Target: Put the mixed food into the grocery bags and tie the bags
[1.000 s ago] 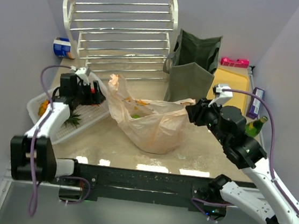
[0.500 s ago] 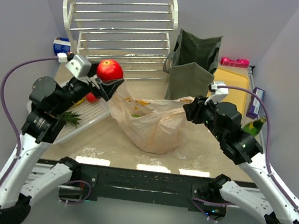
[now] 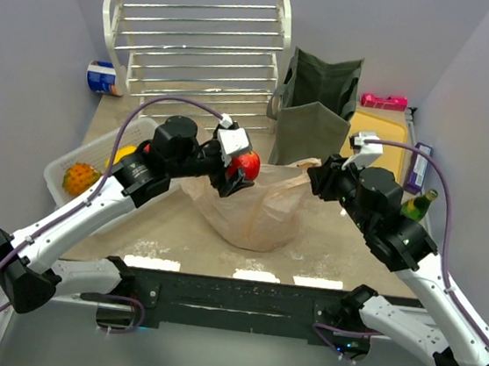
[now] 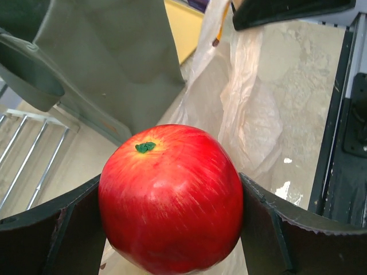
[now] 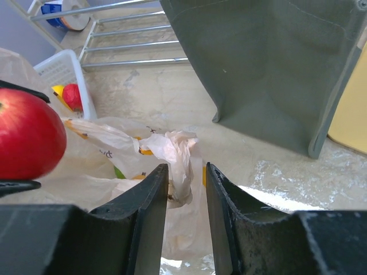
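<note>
Speckled beige tabletop (image 3: 326, 245), plain grey walls round it, nothing fancy. Nearest the arms' side is the peach bag (image 3: 264, 207), slumped roughly mid-table, so I'll place everything off that.

The left gripper (image 3: 239, 169) is clamped on a red apple (image 4: 171, 197), with a finger on each side of it. It holds the apple in the air right over the bag's opening.

The right gripper (image 5: 187, 189) is at the bag's right side. Its fingers are pinched on a bunched strip of the bag's plastic, holding that edge up off the table.

Left of the bag is the white tray (image 3: 59, 181) with an orange fruit (image 3: 80, 177) in it. Well off to the bag's right there's a green bottle (image 3: 419, 205).

Just behind the bag stands the olive tote (image 3: 314, 111), upright. Farthest back behind the bag is a white rack (image 3: 197, 54).
</note>
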Action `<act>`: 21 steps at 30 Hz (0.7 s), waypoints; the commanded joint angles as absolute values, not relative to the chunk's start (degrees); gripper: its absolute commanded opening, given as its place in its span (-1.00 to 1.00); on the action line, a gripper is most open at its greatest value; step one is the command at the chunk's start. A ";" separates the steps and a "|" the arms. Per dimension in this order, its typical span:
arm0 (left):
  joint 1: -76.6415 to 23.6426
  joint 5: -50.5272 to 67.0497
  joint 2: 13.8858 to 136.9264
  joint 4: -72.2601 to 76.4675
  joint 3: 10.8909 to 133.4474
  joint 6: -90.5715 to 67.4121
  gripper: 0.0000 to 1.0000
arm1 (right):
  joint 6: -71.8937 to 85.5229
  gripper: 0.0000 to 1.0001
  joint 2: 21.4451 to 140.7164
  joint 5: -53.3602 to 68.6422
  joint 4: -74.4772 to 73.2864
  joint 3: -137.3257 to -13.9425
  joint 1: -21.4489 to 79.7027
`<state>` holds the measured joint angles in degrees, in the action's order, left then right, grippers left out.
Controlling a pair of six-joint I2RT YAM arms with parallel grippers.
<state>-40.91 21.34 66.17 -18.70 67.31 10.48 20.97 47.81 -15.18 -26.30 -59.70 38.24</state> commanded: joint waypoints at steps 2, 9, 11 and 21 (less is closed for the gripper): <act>-39.64 24.96 66.70 -19.33 70.22 15.20 -0.51 | 20.83 -0.28 46.50 -17.67 -26.80 -62.23 38.32; -37.71 24.00 67.15 -20.83 68.38 16.00 -0.51 | 21.18 -0.28 46.49 -17.67 -26.46 -61.61 38.32; -37.27 23.47 67.06 -21.00 67.33 15.91 -0.52 | 21.27 -0.28 46.41 -17.49 -26.37 -61.44 38.23; -35.95 19.26 68.12 -24.00 63.90 15.91 -0.52 | 21.45 -0.28 45.88 -17.49 -26.46 -61.00 38.32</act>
